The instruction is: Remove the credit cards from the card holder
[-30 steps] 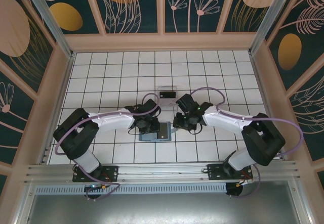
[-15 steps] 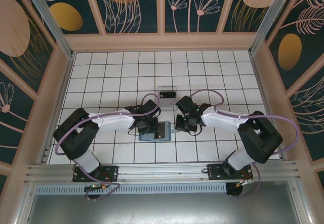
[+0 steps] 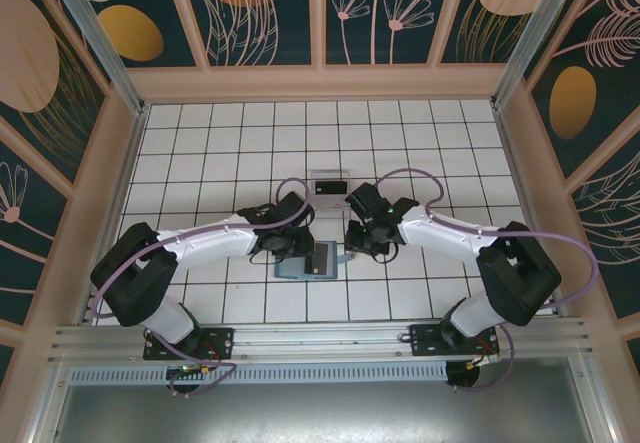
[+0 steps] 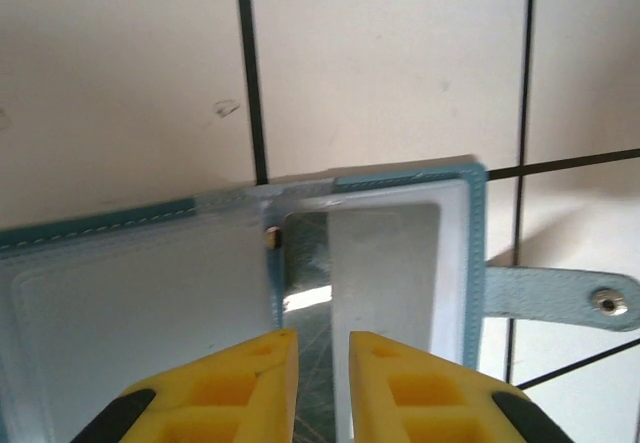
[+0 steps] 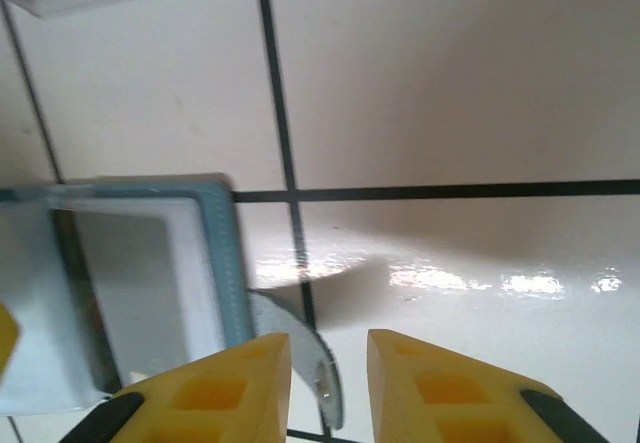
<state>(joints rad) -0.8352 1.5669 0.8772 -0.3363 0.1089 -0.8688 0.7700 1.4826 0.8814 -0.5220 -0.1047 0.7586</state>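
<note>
1. The left tool [image 4: 322, 348] hangs low over the open card holder [image 4: 140, 293], at the bottom centre of the left wrist view. Its yellow jaws stand a narrow gap apart with nothing seen between them, so it grips nothing.
2. The card holder lies flat and spread open on the tiled bench [image 3: 200, 143], in the lower middle of the overhead view between the two tools. It looks soft and light, likely to slide or fold if tugged, so one tool probably has to pin it.
3. One of the credit cards [image 4: 385, 273] sits in the right-hand clear pocket, dark, with a strip jutting from it toward the fold, not yet out. It is likely thin, stiff and slippery. It is best pinched at a freed short edge and drawn straight along the pocket. Whether more cards lie beneath, I cannot tell.
4. The strap tab [image 4: 555, 298] sticks out to the right of the holder, unfastened.
5. The right tool [image 5: 328, 348] hovers above that strap at the bottom of the right wrist view, jaws slightly parted, holding nothing.
</note>
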